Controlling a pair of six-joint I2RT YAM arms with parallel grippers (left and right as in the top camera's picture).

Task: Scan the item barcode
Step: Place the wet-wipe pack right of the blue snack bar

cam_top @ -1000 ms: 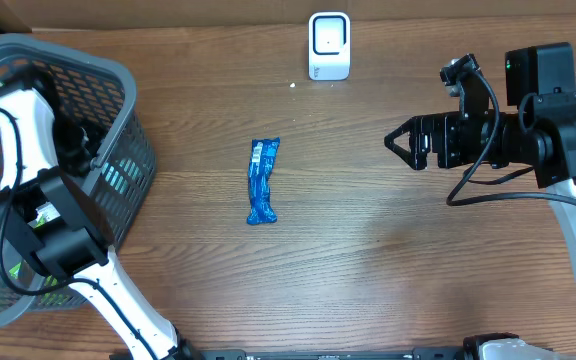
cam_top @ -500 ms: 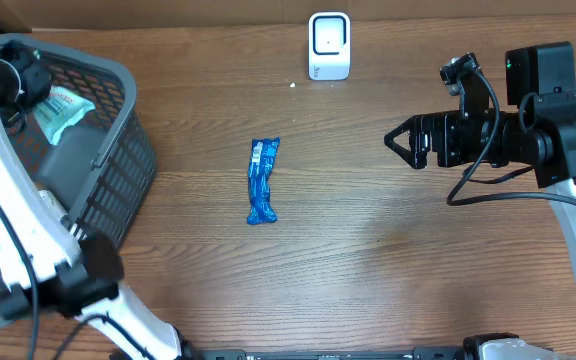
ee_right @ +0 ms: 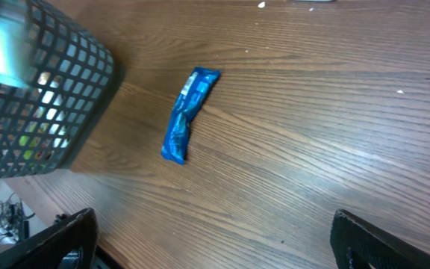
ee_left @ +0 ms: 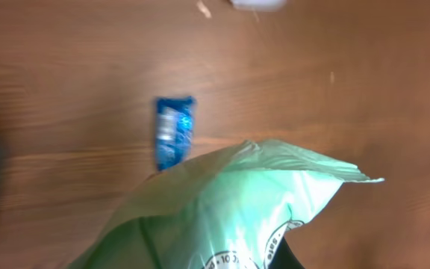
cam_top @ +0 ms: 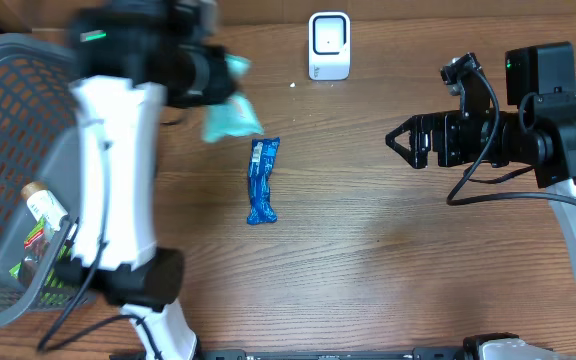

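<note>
Swung out of the basket (cam_top: 13, 120), the left gripper (cam_top: 218, 82) now carries the pale green packet (cam_top: 230, 112) over the table (cam_top: 388, 260), left of the scanner (cam_top: 329, 45), jaws pinched shut on one end; it looks light, limp, crinkly, best held by a seam. Right gripper (cam_top: 396, 142) hovers wide open at the right

White links (cam_top: 118, 170); black right hand (cam_top: 396, 141), looped cable (cam_top: 450, 197)
</note>
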